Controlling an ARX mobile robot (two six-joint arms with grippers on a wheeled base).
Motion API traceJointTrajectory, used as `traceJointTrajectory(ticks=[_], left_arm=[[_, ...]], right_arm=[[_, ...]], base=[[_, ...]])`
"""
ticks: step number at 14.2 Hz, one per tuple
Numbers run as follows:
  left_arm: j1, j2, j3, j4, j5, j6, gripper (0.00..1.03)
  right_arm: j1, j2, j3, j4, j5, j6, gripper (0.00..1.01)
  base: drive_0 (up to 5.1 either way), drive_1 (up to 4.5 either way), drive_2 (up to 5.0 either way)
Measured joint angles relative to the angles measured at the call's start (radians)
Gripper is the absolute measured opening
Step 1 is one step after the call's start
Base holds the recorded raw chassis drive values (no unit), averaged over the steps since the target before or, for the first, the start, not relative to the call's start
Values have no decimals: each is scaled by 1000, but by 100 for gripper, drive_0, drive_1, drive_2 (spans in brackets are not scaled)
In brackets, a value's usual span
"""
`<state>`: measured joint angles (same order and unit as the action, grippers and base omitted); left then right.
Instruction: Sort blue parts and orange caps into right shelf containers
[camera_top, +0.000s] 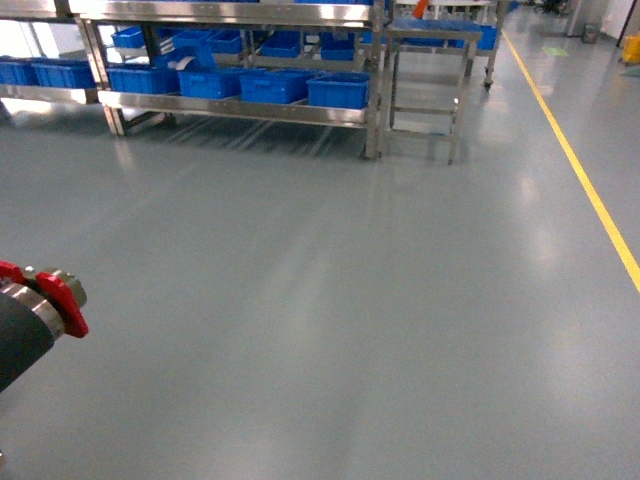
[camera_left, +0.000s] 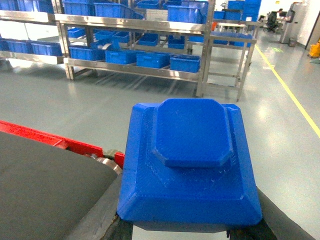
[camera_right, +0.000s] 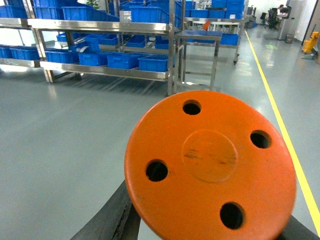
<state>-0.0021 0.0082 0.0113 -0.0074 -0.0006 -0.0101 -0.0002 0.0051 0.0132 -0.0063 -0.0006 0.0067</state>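
In the left wrist view a blue part (camera_left: 190, 160), a stepped square block with a raised octagonal top, fills the middle. My left gripper (camera_left: 192, 231) is shut on it, with dark fingers (camera_left: 125, 227) pressed to its lower corners. The right wrist view shows an orange cap (camera_right: 210, 165), a round disc with several holes, and my right gripper (camera_right: 207, 232) is shut on its lower edge. The right shelf containers (camera_top: 338, 90), bright blue bins, sit far ahead on a steel rack's low shelf (camera_left: 184, 63) (camera_right: 153, 62). Neither gripper shows in the head view.
Open grey floor (camera_top: 330, 300) stretches between me and the steel rack (camera_top: 230, 108). A small steel table (camera_top: 430, 40) stands to the rack's right. A yellow floor line (camera_top: 585, 180) runs along the right side. The end of a dark conveyor belt with a red frame (camera_top: 45, 300) sits at lower left.
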Motion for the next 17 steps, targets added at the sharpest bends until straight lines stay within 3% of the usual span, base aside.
traceJointTrajectory(ticks=[12,17], left_arm=[[0,0,0,0,2,0,40],[0,0,0,0,0,0,40]], right_arm=[[0,0,0,0,1,0,43],[0,0,0,3,0,0,43]], base=[[-145,-145,-145],[-4,342,-349]])
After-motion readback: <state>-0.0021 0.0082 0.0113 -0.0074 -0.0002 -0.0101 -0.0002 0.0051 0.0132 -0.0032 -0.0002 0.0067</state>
